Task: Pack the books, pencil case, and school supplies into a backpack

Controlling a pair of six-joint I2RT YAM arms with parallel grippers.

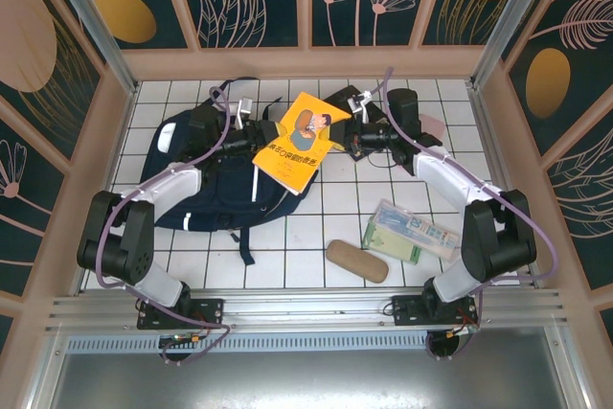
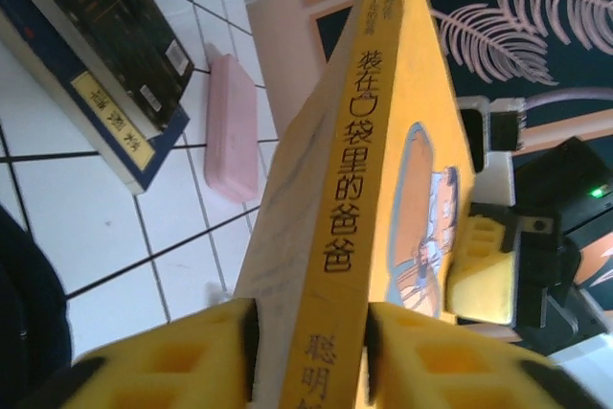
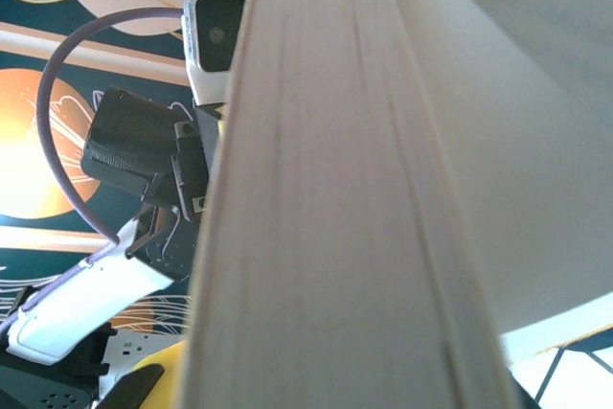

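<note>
The yellow book (image 1: pixel 302 141) with a cartoon figure hangs tilted above the navy backpack (image 1: pixel 215 184), held from both sides. My left gripper (image 1: pixel 261 137) is shut on its spine end; in the left wrist view the yellow pads (image 2: pixel 192 361) press both faces of the book (image 2: pixel 378 141). My right gripper (image 1: pixel 343 137) is shut on the opposite edge, one of its pads (image 2: pixel 484 275) lying on the cover. In the right wrist view the book's page edge (image 3: pixel 335 237) hides the jaws apart from a bit of yellow finger (image 3: pixel 170 375).
A black book on a dark blue one (image 2: pixel 105 45) lies on the tiles beside the pink pouch (image 2: pixel 230 126). The tan case (image 1: pixel 356 261) and the pale green-white packet (image 1: pixel 412 234) lie at the front right. Patterned dark green walls enclose the white tiled table (image 1: pixel 316 208).
</note>
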